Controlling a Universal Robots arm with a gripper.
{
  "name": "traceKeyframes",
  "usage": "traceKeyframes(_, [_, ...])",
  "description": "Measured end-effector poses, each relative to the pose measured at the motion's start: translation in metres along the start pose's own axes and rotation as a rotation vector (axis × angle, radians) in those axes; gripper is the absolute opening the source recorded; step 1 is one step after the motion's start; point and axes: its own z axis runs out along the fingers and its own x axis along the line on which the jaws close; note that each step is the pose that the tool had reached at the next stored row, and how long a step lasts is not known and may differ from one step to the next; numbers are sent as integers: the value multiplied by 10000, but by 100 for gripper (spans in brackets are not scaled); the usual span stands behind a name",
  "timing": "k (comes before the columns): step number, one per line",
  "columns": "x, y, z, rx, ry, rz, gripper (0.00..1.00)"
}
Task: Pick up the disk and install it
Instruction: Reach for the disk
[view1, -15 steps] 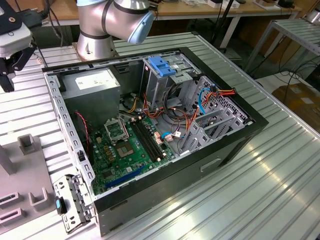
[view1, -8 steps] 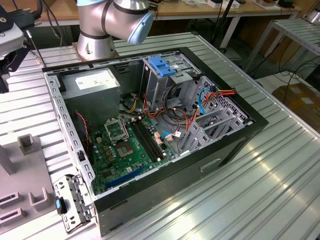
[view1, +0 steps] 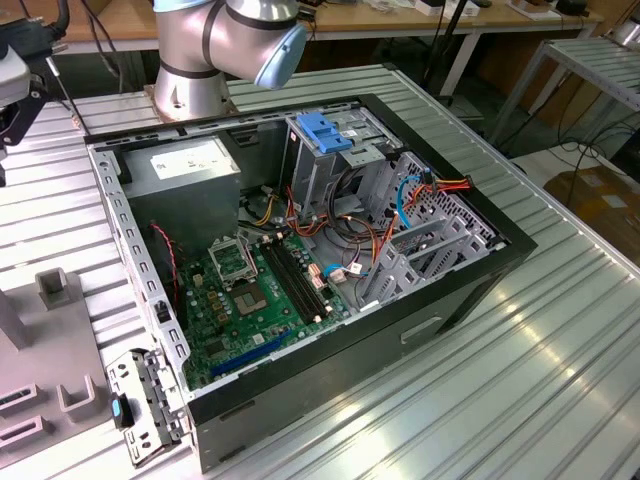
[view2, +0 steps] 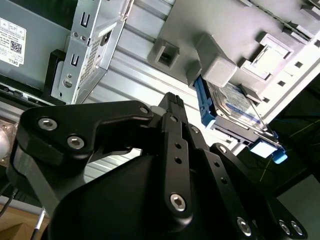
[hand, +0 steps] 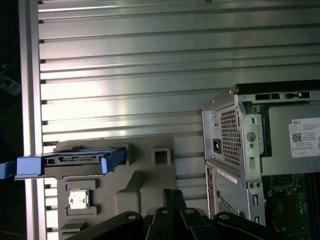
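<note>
Silver-grey metal hard disk w/ blue plastic rails (hand: 70, 161) stands on edge in grey plastic holder plate (hand: 145, 175), beside open black PC case (view1: 330, 385). Black gripper (hand: 170, 194) is near the disk, not touching it; jaws together, empty.

A white label (view1: 190, 158) is lying on top of the grey power supply (view1: 185, 205) inside the open computer case (view1: 440, 330) in the exterior view, and its lines of dark print are coming through too fine to make out. In the second wrist view the label (view2: 10, 34) is showing a small square code, a short word and rows of tiny print. In the first wrist view the label (hand: 305, 137) is showing the same marks. The disk (view2: 237, 112) is carrying a white-and-blue sticker (view2: 232, 96) whose print is not reading clearly.
</note>
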Motion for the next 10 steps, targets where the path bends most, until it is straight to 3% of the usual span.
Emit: traceKeyframes(10, [108,-8,-3,-1,0,-1,11])
